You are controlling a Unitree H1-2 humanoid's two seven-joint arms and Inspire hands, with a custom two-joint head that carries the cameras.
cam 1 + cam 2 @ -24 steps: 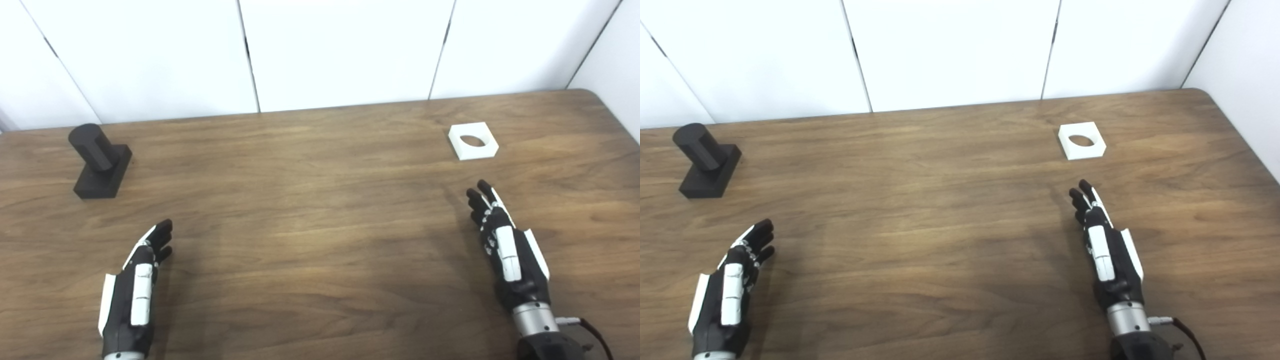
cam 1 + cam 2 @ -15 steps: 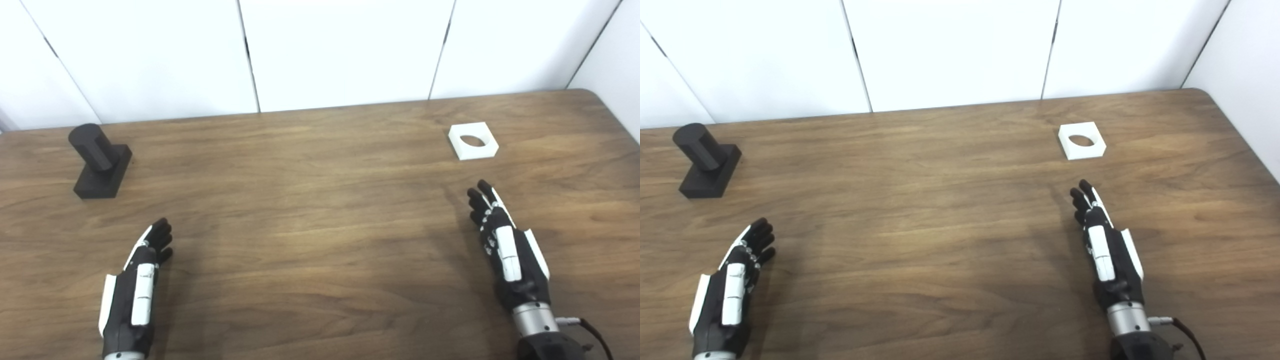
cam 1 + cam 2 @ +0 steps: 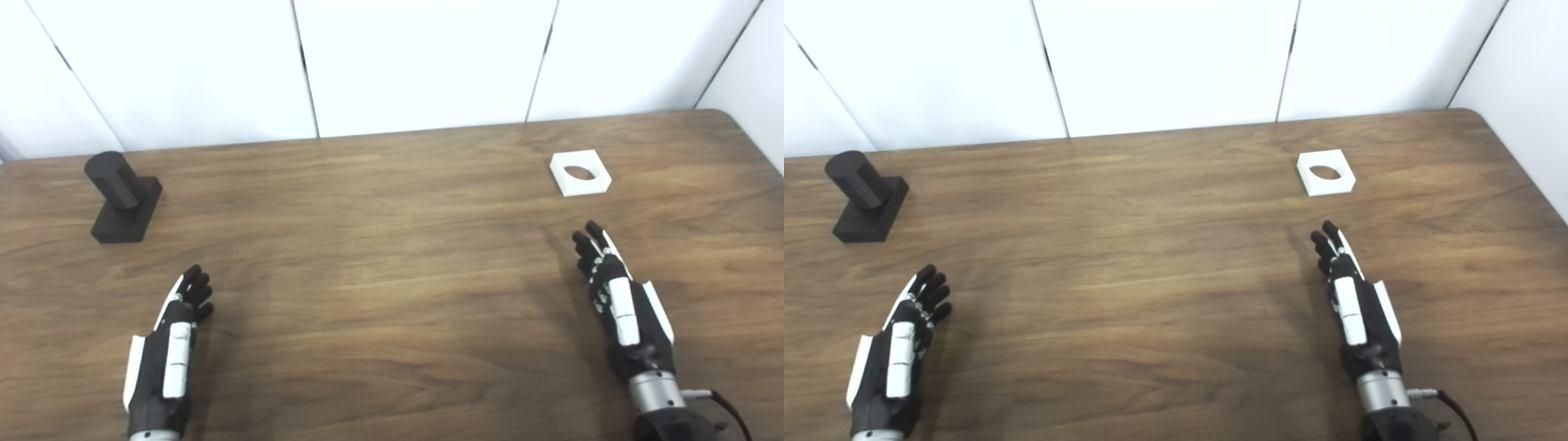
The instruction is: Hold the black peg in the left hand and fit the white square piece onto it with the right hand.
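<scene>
From the left eye view, we read this as the opening reach, with nothing grasped yet. Our left hand [image 3: 166, 343] hovers low over the wooden tabletop [image 3: 380, 257], fingers extended and slightly spread, holding nothing. The black peg [image 3: 122, 196] stands on its square base at the far left, well apart from that hand and beyond it. Our right hand [image 3: 618, 300] is likewise empty with its fingers stretched forward, pointing toward the white square piece [image 3: 579, 173], which lies flat near the far right of the tabletop with its round hole facing up. That piece is near the right fingertips but clearly not touching them.

From the right eye view, the same layout holds: the left hand [image 3: 897, 349] empty and apart from the black peg [image 3: 866, 199], the right hand [image 3: 1356, 306] empty and short of the white square piece [image 3: 1326, 172]. Neither hand rests on the wood; both float above it.

We judge the next move calls for the left hand to travel forward and leftward and close around the peg's upright cylinder, while the right hand advances to pinch the thin piece by its edges, which will likely need care since it lies flush on the surface.
</scene>
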